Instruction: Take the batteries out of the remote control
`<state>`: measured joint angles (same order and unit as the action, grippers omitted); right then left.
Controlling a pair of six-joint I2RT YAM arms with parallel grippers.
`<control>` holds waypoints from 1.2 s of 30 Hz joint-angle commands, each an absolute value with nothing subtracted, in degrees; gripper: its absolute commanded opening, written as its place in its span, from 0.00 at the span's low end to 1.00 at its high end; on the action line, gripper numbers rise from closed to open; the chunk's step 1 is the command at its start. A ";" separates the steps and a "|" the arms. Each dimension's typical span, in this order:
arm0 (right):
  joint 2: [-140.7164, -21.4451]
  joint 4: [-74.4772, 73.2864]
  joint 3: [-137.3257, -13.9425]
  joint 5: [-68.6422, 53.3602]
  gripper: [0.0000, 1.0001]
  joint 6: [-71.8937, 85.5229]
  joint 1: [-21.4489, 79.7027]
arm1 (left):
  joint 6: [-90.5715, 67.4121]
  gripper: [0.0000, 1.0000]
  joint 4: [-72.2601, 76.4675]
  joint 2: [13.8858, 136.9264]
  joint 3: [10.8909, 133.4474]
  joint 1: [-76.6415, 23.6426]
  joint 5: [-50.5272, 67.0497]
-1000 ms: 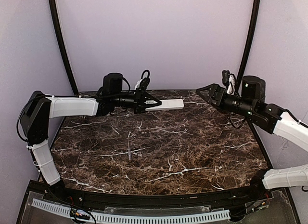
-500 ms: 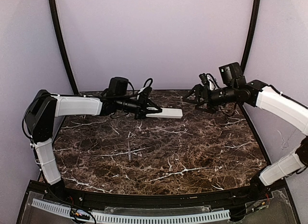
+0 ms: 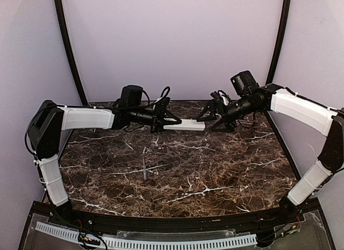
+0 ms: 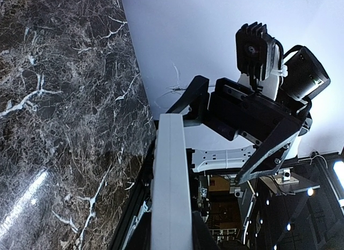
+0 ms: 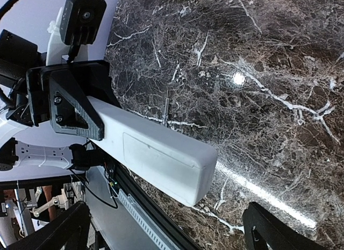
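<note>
The left fingers are pinching one end of the remote control, pressing in on it from both sides; the remote is hanging in the air over the far part of the desk, lying roughly level, with its free end pointing toward the right arm; it is not resting on the desk. The right fingers are spreading wide and facing that free end, sitting just beside it; nothing is being held between them.

In the right wrist view the remote is running slantwise across the frame, with the black left fingers clamping its far end; the white face turned toward this camera is showing a faint rectangular outlined panel; the rounded near end is sitting between the two right fingers as the camera sees them, but apart from both.

In the left wrist view the remote is showing edge-on as a narrow white bar reaching away from the camera; beyond its tip the right fingers are gaping, one tip coming close to the remote's end; whether it is touching cannot be told from here.

A thin grey stick-like tool is lying on the dark marbled desk near the middle, well apart from both arms and from the remote.
</note>
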<state>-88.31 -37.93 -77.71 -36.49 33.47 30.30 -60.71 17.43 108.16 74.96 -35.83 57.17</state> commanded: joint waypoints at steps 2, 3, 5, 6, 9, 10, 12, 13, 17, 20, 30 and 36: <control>-88.77 -36.18 -76.64 -39.70 0.98 34.73 30.02 | -61.81 0.00 19.86 108.10 74.77 -35.53 59.24; -88.77 -35.00 -76.16 -40.38 0.98 35.05 30.05 | -61.93 0.00 19.99 108.10 74.78 -35.52 59.33; -88.64 -32.87 -75.31 -41.28 0.96 36.03 30.01 | -62.24 0.00 20.33 108.01 74.83 -35.51 59.47; -88.49 -31.61 -74.78 -41.58 0.95 36.75 30.04 | -62.19 0.00 20.33 108.01 74.72 -35.51 59.71; -88.08 -27.10 -72.60 -42.67 0.90 38.92 30.06 | -61.79 0.00 20.89 107.66 73.30 -35.51 60.93; -88.03 -25.69 -71.99 -42.79 0.89 39.47 30.04 | -61.72 0.00 21.77 107.53 72.86 -35.51 61.64; -87.98 -23.30 -70.76 -42.87 0.88 40.36 30.27 | -61.72 0.00 23.31 107.08 71.93 -35.51 62.66; -87.98 -22.21 -70.15 -43.03 0.87 40.75 30.40 | -61.71 0.00 23.65 106.88 71.70 -35.46 62.88; -87.82 -18.62 -68.55 -43.67 0.85 42.16 30.88 | -61.19 0.00 24.08 106.59 71.96 -35.31 63.56; -87.63 -16.54 -67.98 -43.84 0.81 42.92 31.14 | -60.24 0.00 22.90 106.55 71.98 -35.06 63.38; -88.78 -12.76 -66.60 -44.53 0.73 44.66 31.83 | -60.03 0.00 23.34 106.47 72.20 -34.98 64.47; -89.30 -12.04 -65.71 -44.97 0.70 44.73 32.79 | -60.97 0.00 24.82 106.39 71.95 -34.98 64.93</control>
